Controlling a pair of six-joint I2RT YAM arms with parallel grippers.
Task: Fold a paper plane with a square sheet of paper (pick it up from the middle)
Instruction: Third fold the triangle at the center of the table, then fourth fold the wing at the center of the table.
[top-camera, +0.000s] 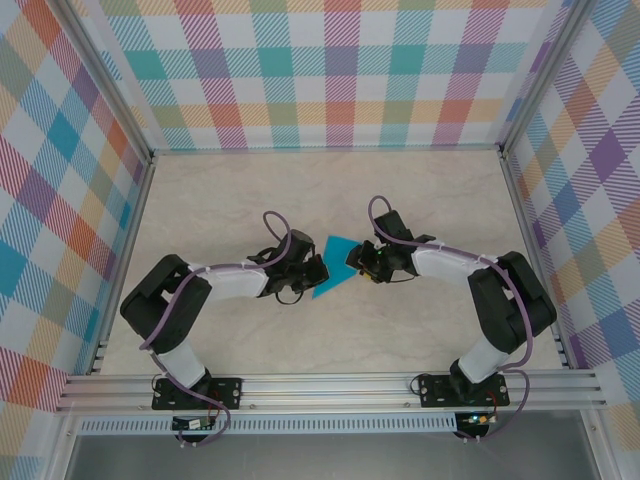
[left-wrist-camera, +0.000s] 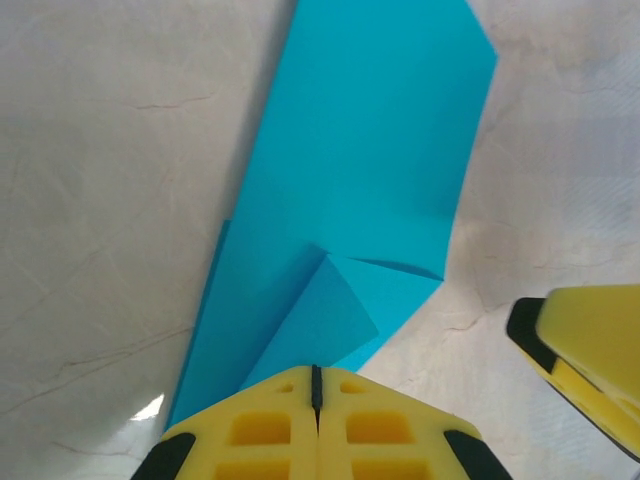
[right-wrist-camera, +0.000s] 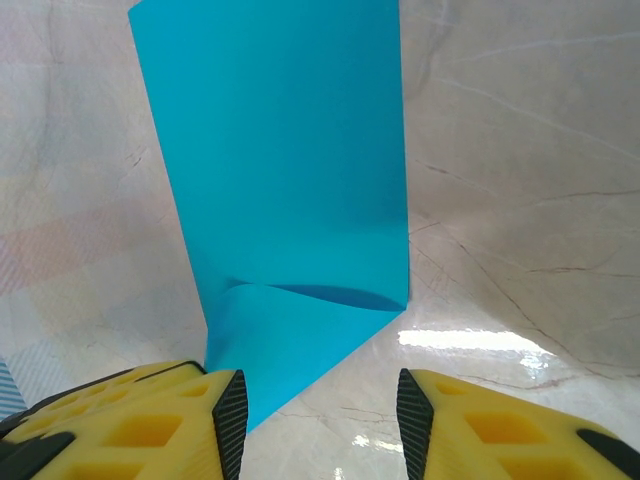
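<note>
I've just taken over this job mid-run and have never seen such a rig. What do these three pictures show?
Two robot arms, left and right, are bolted at the near edge of a table. One picture looks down on both from above. The other two come from a camera on each wrist, with that arm's yellow fingers at the bottom. Between the arms lies a teal paper with one corner folded over. The left tool is shut, its tip at that fold; I can't tell whether it pinches the paper. The right tool is open over the paper's edge, gripping nothing.
</note>
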